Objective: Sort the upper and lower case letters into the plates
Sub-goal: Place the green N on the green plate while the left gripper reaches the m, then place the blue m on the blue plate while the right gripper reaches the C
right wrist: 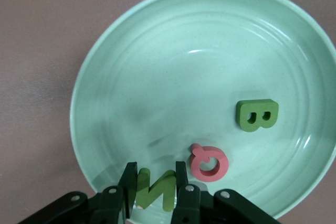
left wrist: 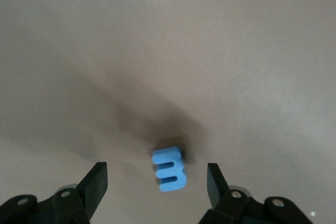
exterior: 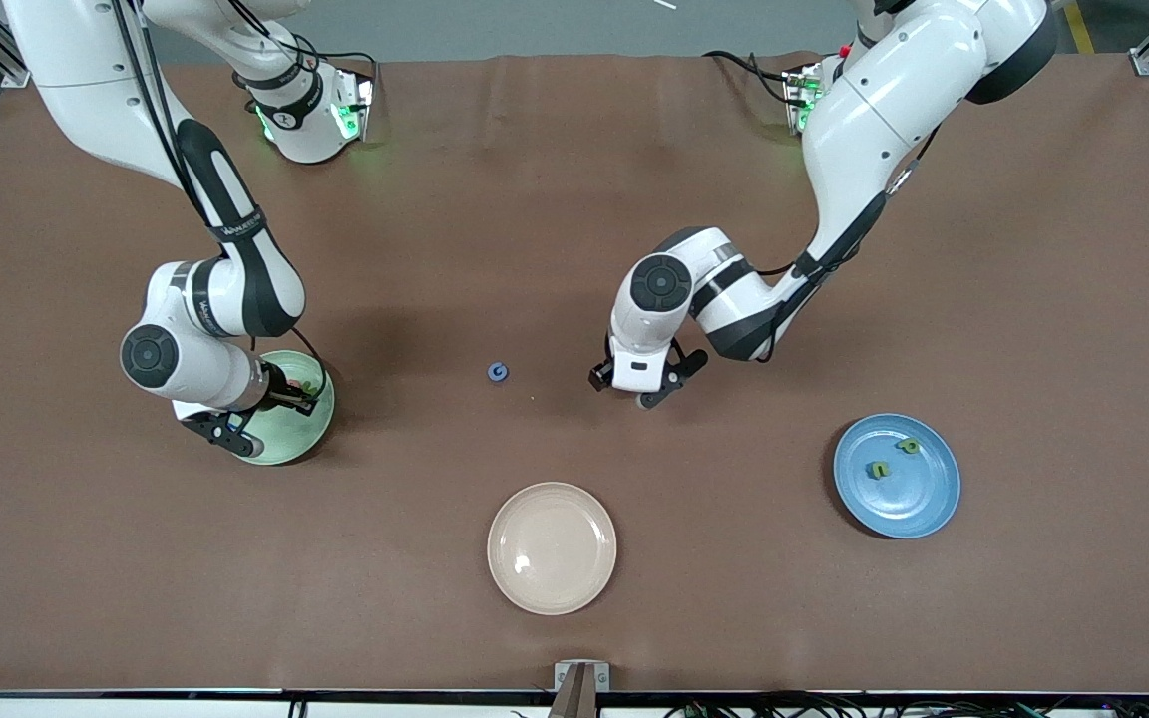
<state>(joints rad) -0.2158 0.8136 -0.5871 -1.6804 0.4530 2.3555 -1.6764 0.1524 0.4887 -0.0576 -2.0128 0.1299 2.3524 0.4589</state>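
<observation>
My right gripper (exterior: 301, 393) (right wrist: 156, 182) hangs low over the mint green plate (exterior: 319, 425) (right wrist: 173, 61), shut on a light green letter N (right wrist: 157, 190). In that plate lie a dark green B (right wrist: 256, 114) and a pink Q (right wrist: 208, 162). My left gripper (exterior: 640, 389) (left wrist: 156, 184) is down at the table's middle, open. A blue foam letter (left wrist: 169, 170) with three prongs lies between its fingers, clear of both. The blue plate (exterior: 924, 504) at the left arm's end holds two green letters (exterior: 878, 469). A small round blue letter (exterior: 498, 372) lies on the table between the two grippers.
A cream-beige plate (exterior: 552, 547) sits near the front edge of the brown table (exterior: 574, 199), with nothing in it. A small mount (exterior: 580, 678) stands at the table's front edge.
</observation>
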